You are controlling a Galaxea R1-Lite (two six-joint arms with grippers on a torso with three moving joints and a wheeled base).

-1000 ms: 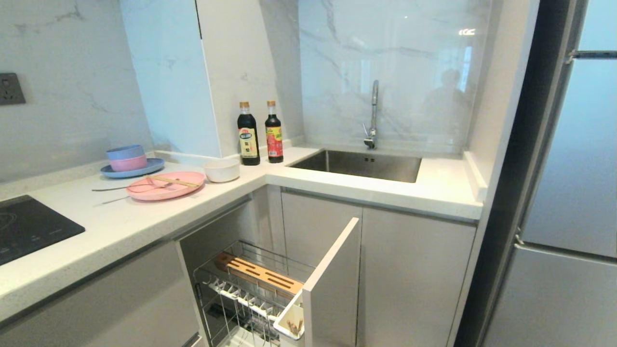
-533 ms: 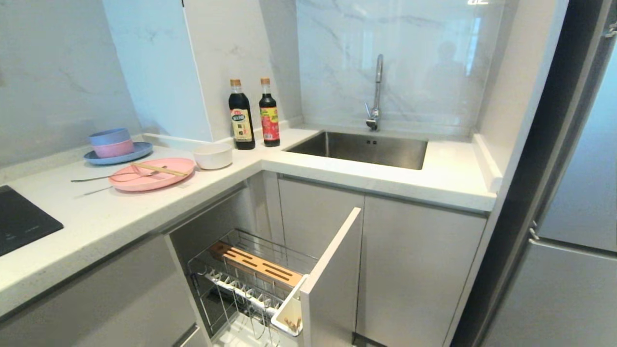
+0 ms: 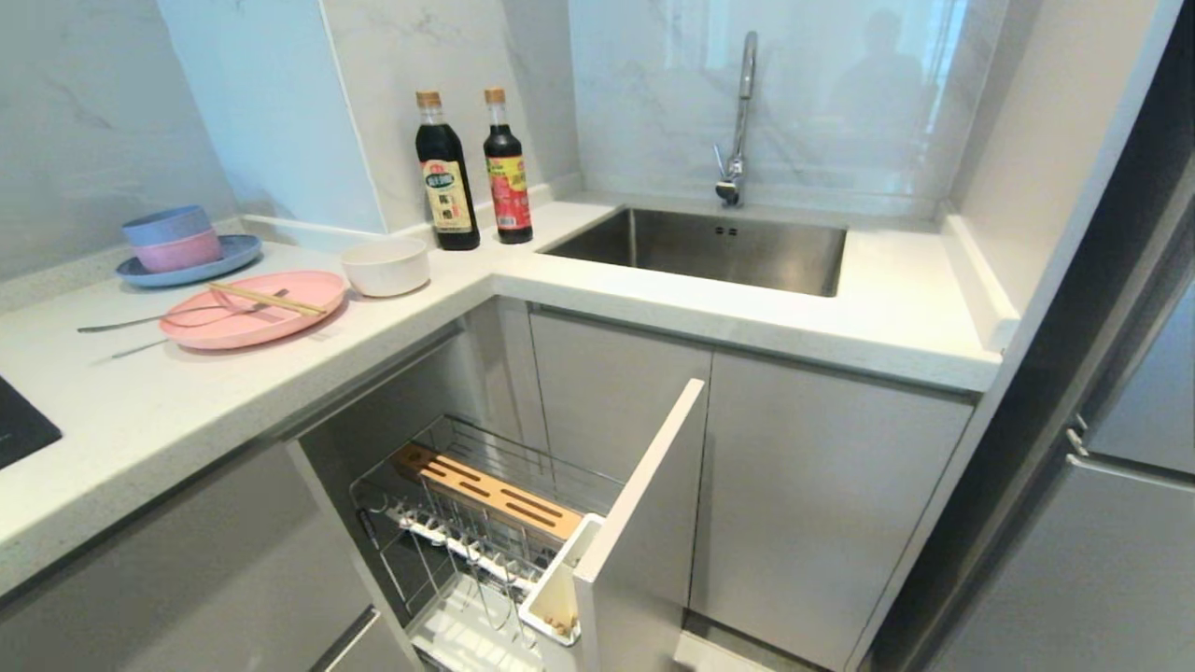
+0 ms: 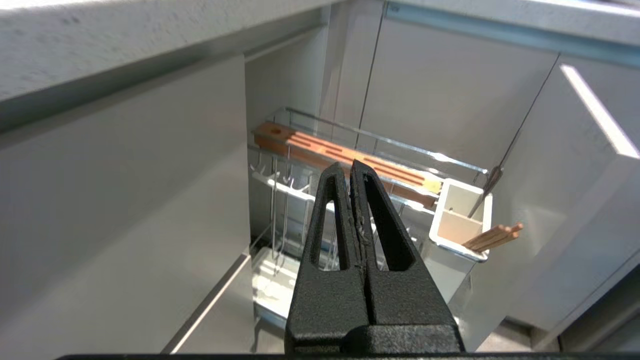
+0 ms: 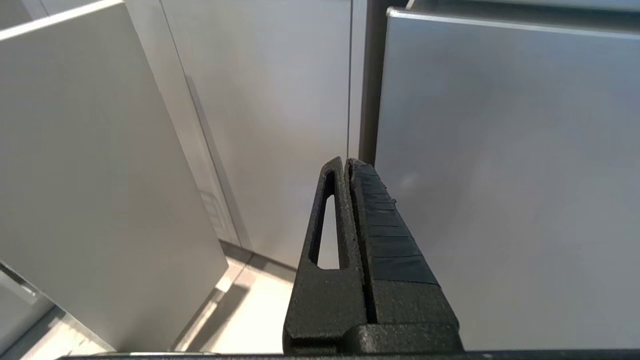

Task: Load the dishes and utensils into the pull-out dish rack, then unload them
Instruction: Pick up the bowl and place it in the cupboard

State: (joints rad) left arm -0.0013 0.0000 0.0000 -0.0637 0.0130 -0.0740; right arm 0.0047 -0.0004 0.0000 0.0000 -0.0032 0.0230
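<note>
A pink plate [image 3: 280, 322] lies on the counter with the chopsticks [image 3: 266, 299] across it and the silver spoon [image 3: 140, 322] resting on its left rim. Just right of the plate stands the white bowl [image 3: 386, 266]. Below the counter, the dish rack [image 3: 523, 457] is pulled out, showing its wooden strip [image 3: 485, 490], white caddy [image 3: 558, 597] and grey front panel [image 3: 644, 523]. Neither arm shows in the head view. My left gripper [image 4: 348, 167] is shut and empty, pointing at the rack [image 4: 380, 145]. Also shut and empty, my right gripper [image 5: 347, 162] faces plain cabinet doors.
A blue plate [image 3: 233, 254] bearing stacked blue and pink bowls sits at the counter's back left. Two dark bottles [image 3: 446, 173] stand in the corner beside the sink [image 3: 700, 247] and faucet [image 3: 742, 112]. A fridge [image 3: 1120, 467] stands at right. The caddy [image 4: 462, 220] holds brown sticks [image 4: 492, 237].
The whole head view has shifted: counter, sink and rack sit higher and nearer, so the camera has tipped down. Dishes and utensils have not moved on the counter.
</note>
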